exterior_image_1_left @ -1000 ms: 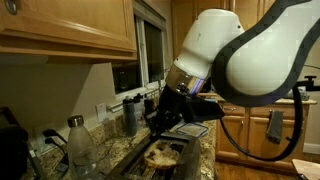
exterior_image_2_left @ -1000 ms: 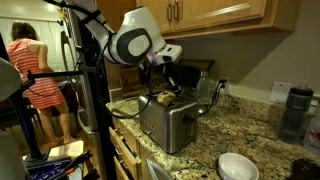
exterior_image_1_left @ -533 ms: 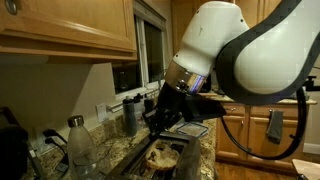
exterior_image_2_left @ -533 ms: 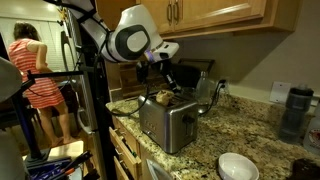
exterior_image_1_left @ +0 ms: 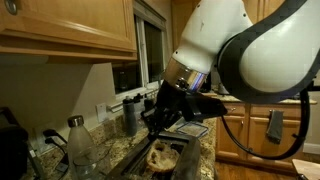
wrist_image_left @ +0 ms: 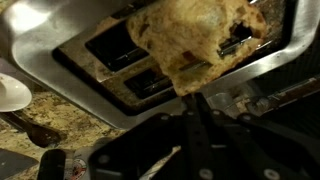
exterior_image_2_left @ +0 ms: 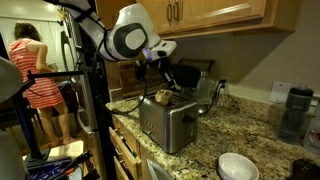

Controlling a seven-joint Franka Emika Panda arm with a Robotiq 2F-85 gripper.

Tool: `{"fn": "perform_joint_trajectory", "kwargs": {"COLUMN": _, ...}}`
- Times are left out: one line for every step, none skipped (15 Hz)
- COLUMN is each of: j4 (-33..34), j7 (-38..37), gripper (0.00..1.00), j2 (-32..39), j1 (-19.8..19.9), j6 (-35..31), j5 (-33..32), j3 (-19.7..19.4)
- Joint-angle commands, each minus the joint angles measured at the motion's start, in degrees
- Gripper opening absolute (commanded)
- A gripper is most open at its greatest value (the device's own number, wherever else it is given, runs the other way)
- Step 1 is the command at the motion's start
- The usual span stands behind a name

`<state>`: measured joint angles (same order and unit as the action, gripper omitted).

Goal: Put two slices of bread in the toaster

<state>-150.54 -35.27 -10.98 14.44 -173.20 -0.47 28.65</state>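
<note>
Arm point(exterior_image_1_left: 250, 50) risen slightly, hand point(wrist_image_left: 196, 100) pinched shut on a slice of bread point(wrist_image_left: 195, 40) (mottled brown), over the toaster point(wrist_image_left: 65, 42) slots.

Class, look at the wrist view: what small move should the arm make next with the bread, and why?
Probably turn the slice of bread to line up with a slot, then lower it edge-first. The claw appears shut on the slice's edge. The slice hangs above the toaster, lying across the two dark slots rather than inside either.
</note>
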Motion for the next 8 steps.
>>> {"fn": "perform_joint_trajectory", "kwargs": {"j4": -1.67, "j7": -2.92, "gripper": 0.08, "j2": -3.70, "j1": 1.59, "j6": 2.28, "j5": -1.31, "j3": 1.68}}
{"fn": "perform_joint_trajectory", "kwargs": {"j4": -1.68, "j7": -2.87, "gripper": 0.08, "j2": -3.87, "j1": 1.53, "j6": 2.35, "j5": -1.20, "j3": 1.73}}
{"fn": "perform_joint_trajectory", "kwargs": {"j4": -1.67, "j7": -2.92, "gripper": 0.08, "j2": -4.05, "j1": 1.55, "j6": 2.55, "j5": -1.19, "j3": 1.81}}
{"fn": "perform_joint_trajectory", "kwargs": {"j4": -1.65, "j7": -2.94, "gripper": 0.08, "j2": -4.25, "j1": 1.48, "j6": 2.77, "j5": -1.13, "j3": 1.82}}
{"fn": "perform_joint_trajectory", "kwargs": {"j4": -1.62, "j7": -2.99, "gripper": 0.08, "j2": -4.44, "j1": 1.49, "j6": 2.98, "j5": -1.15, "j3": 1.90}}
{"fn": "perform_joint_trajectory", "kwargs": {"j4": -1.61, "j7": -3.01, "gripper": 0.08, "j2": -4.68, "j1": 1.47, "j6": 3.31, "j5": -1.14, "j3": 1.92}}
{"fn": "perform_joint_trajectory", "kwargs": {"j4": -1.59, "j7": -3.11, "gripper": 0.08, "j2": -4.85, "j1": 1.47, "j6": 3.46, "j5": -1.12, "j3": 1.96}}
{"fn": "perform_joint_trajectory", "kwargs": {"j4": -1.56, "j7": -3.20, "gripper": 0.08, "j2": -5.02, "j1": 1.44, "j6": 3.62, "j5": -1.10, "j3": 1.99}}
